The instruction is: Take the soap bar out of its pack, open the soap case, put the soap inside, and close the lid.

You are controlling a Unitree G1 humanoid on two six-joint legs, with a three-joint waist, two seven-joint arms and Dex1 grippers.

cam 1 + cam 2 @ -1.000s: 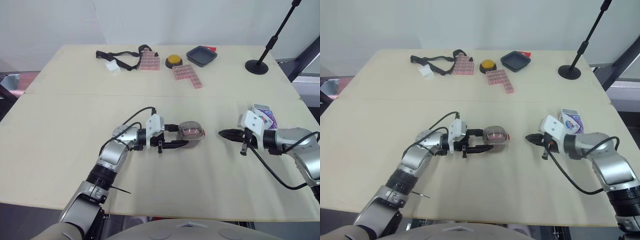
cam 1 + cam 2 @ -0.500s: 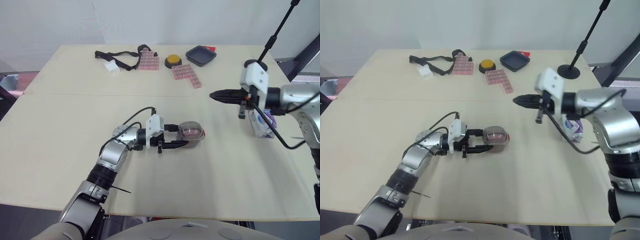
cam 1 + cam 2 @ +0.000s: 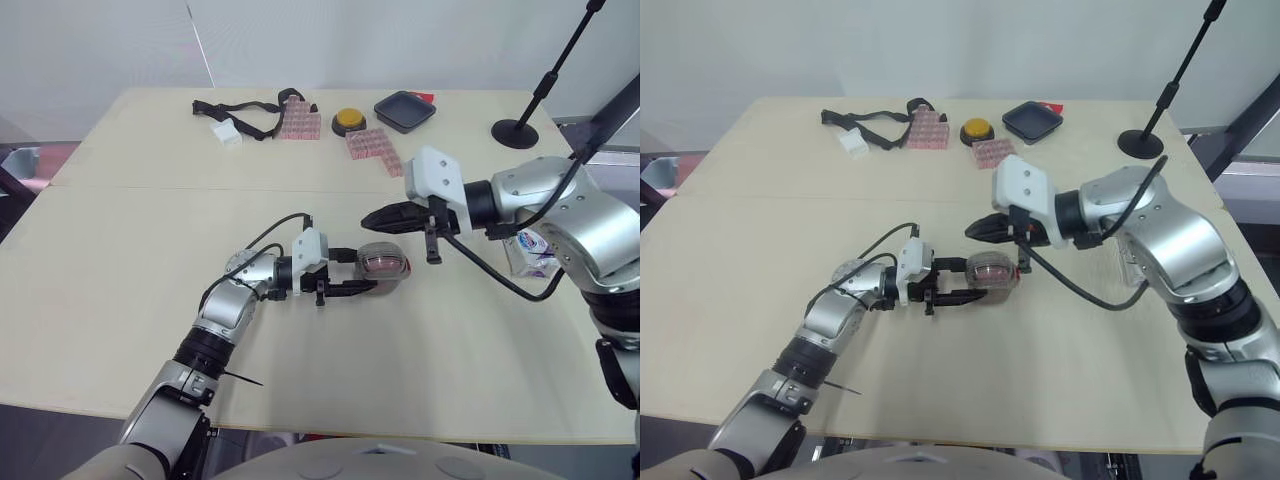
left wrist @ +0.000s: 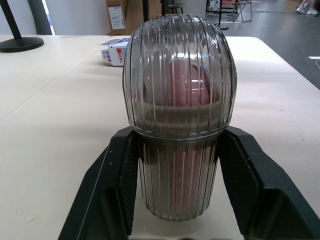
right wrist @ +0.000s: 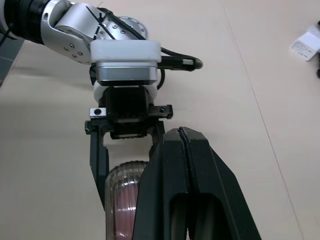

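right gripper (image 3: 370, 218), fingers pinched shut, hovers close by the case (image 3: 388, 268) clamped in the left gripper (image 3: 362, 270), soap (image 4: 192, 85) inside; a soft, centred press should seat the lid (image 4: 150, 60).

beige table (image 3: 110, 250), white wall (image 3: 100, 45), dark floor (image 3: 40, 440)

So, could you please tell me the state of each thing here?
Soap case: lid shut, pink soap inside.
Left gripper: jaws clamped on the soap case.
Right gripper: jaws shut, empty, near the soap case.
Soap pack: on the table; open or shut unclear.
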